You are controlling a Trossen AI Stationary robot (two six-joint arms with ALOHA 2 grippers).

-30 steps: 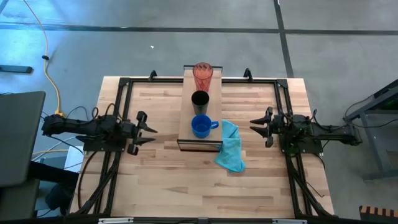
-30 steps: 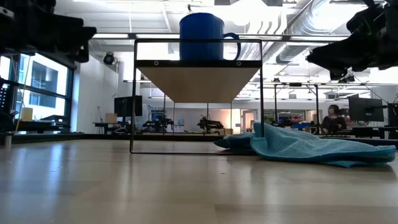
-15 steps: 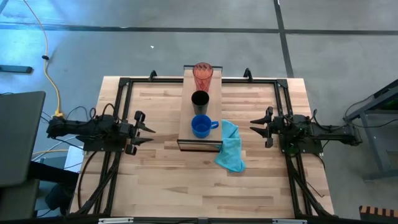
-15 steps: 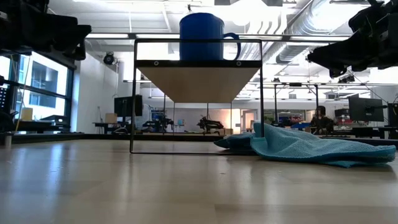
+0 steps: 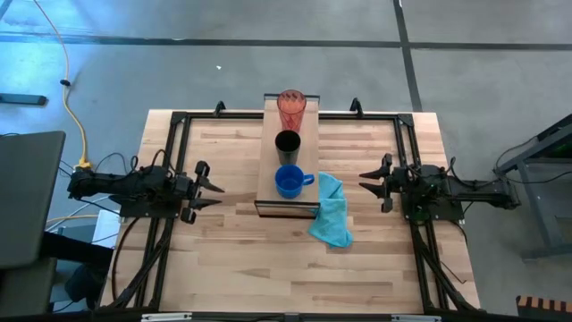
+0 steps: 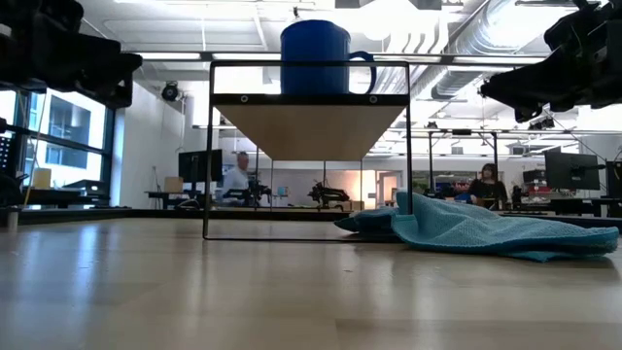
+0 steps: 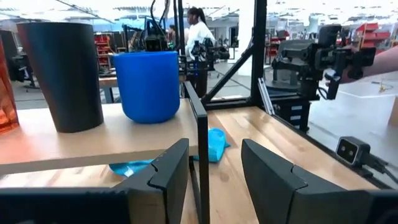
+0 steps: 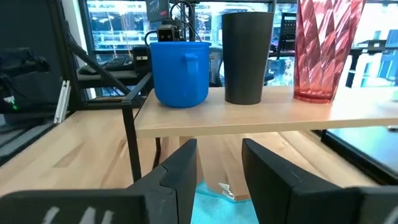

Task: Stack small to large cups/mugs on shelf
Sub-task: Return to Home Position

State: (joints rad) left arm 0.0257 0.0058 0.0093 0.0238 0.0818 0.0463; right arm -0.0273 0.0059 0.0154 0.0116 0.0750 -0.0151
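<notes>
The floor (image 5: 268, 63) under my table is smooth grey concrete, crossed by dark seam lines, and a yellow cable (image 5: 64, 68) trails over it on my left side. The tabletop (image 5: 223, 259) is light slatted wood. Looking level across it, I see a large open workshop. Tall windows (image 6: 58, 131) on one wall let in daylight. The pale ceiling carries round silver ducts (image 6: 496, 39) and bright lights. Far back stand rows of desks with dark monitors (image 6: 569, 170). A person in a light shirt (image 6: 236, 178) is among the desks, and another person (image 6: 484, 183) shows near the monitors.
</notes>
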